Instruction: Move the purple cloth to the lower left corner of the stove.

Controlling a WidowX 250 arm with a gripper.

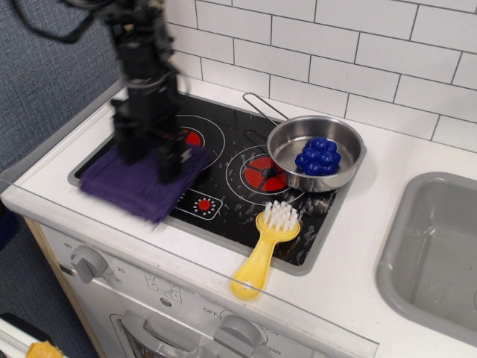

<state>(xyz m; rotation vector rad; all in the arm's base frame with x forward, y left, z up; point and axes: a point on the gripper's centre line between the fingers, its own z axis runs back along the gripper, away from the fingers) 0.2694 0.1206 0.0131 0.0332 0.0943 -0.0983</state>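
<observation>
Claw [151,153] is down on the purple cloth [138,183], its two black fingers [170,158] pressed into the fabric and spread apart. Motion blur, so I can't tell whether it's actually pinching the cloth or just pressing on it. Arm comes in from the upper left.

Nearest the camera: clear plastic front edge of the counter, with grey oven knobs [89,262] below it. Yellow brush [264,247] with white bristles lies across the stove's front rim, handle pointing toward the camera, bristle head on the black glass.

The purple cloth sits at the front left of the stove [313,216], covering the left side of the control panel and overhanging the grey rim there. One red knob [203,204] shows just right of the cloth.

Further back: left burner [193,137] mostly hidden behind the claw. Right burner [262,173] partly covered by a steel pan [352,155] holding a blue bumpy ball [317,155]; pan handle points to the back left. Grey sink [436,253] at right, white tile wall [373,52] behind.
</observation>
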